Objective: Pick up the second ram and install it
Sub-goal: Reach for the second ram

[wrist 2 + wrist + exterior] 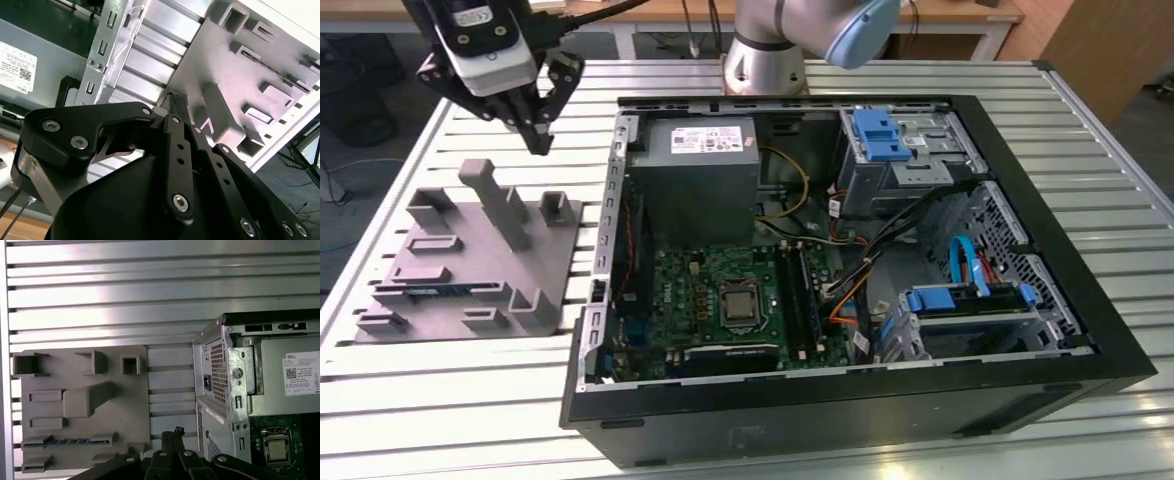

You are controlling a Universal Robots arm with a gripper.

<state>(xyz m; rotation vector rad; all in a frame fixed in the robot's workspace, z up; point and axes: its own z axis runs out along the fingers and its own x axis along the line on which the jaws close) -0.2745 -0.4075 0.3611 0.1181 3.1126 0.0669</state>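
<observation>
Gripper point(536, 140) closed, empty, over grey tray point(460, 262) with second ram point(75, 441); computer case point(854, 405) alongside.

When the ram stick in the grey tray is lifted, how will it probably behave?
The ram stick is a thin flat board, so it is probably stiff and light. It sits in a narrow slot of the grey tray, so it may bind if lifted tilted.

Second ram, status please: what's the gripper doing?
Gripper shut, empty, hovering beside grey tray. Second ram sitting in tray slot, untouched. Nothing between them.
</observation>
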